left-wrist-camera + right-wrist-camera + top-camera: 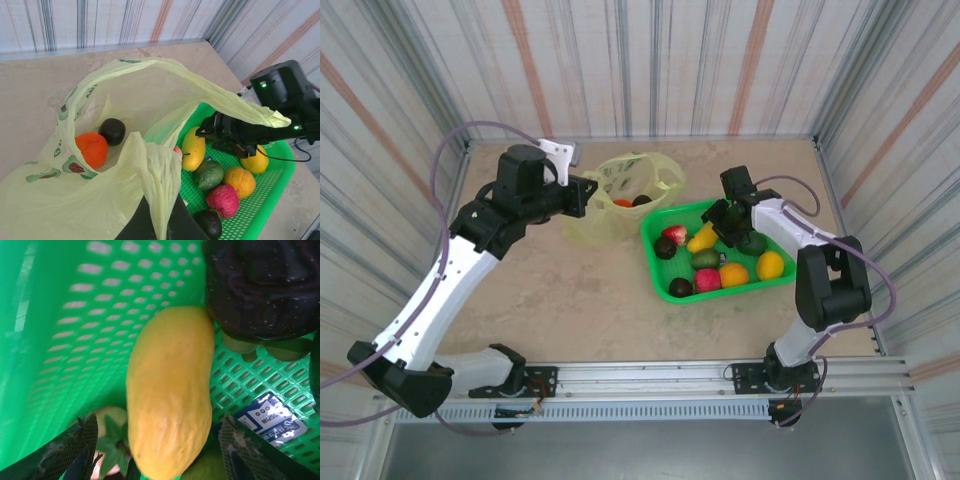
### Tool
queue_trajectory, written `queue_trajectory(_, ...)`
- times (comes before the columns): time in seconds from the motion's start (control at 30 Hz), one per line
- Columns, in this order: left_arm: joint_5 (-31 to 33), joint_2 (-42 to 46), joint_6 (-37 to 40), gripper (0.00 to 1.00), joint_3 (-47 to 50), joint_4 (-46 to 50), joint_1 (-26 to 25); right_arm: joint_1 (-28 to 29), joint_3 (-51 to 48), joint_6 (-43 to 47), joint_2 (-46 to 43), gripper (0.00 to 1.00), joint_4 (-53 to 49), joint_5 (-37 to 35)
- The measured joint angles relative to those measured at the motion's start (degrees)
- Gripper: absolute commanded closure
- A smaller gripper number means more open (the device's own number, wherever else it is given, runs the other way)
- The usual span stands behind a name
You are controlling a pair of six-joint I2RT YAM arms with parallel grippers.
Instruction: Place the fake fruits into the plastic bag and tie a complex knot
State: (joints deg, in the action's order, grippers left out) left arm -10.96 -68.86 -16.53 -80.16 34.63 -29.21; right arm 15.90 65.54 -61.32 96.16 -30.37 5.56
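Beige tabletop [570, 300]: left gripper [161, 226] clamps thin yellow-green plastic bag [100, 200] open; right gripper [160, 450], jaws parted, straddles glossy long yellow fruit [170, 390], which could squirt free.

The left arm [440, 275] stretches from the near edge of the table [580, 290] toward the far edge, wrist turned rightward — the left gripper [588, 195] pinched tight. The right arm [825, 285] folds by the right edge, the right gripper [725, 222] angled down, jaws apart.
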Motion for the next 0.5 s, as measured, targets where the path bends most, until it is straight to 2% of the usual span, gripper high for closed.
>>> queue_trajectory(0.17, -0.31, -0.24, 0.0, 1.0, -0.42, 0.17, 0.02, 0.39, 0.02, -2.38, 3.8, 0.34, 1.33, -0.17)
queue_trajectory(0.5, -0.59, -0.48, 0.17, 1.0, -0.42, 0.35, 0.02, 0.74, 0.74, -3.04, 7.74, 0.51, 3.87, 0.09)
